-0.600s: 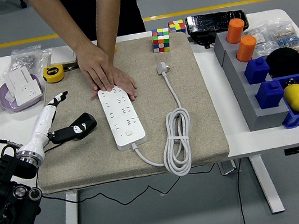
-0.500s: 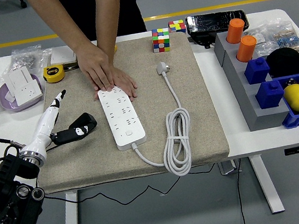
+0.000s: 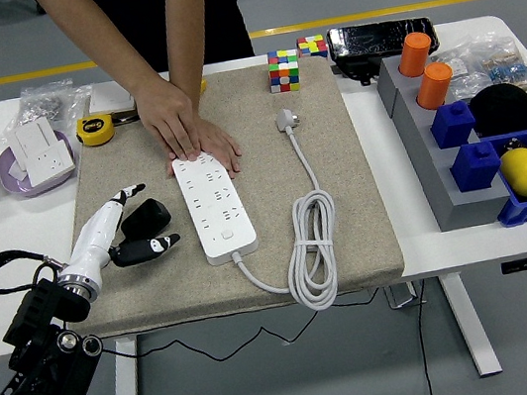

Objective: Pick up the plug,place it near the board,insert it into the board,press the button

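Observation:
A white power strip (image 3: 212, 204) lies on the beige mat (image 3: 336, 146), its cord coiled at the mat's front (image 3: 310, 255). The white plug (image 3: 285, 118) lies on the mat right of the strip, below the cubes. A person's two hands (image 3: 185, 130) press on the strip's far end. My left hand (image 3: 136, 236) rests on the mat just left of the strip, fingers relaxed and holding nothing. The right arm is out of view.
A yellow tape measure (image 3: 93, 130) and a purple bowl with white sockets (image 3: 35, 158) sit at the back left. Two colour cubes (image 3: 284, 69) stand at the mat's far edge. Grey and blue bins with orange cups, a lemon and a black cloth fill the right side.
My left hand has moved right, closer to the power strip, and turned so the fingers point toward it. The person's hands and the plug have not moved.

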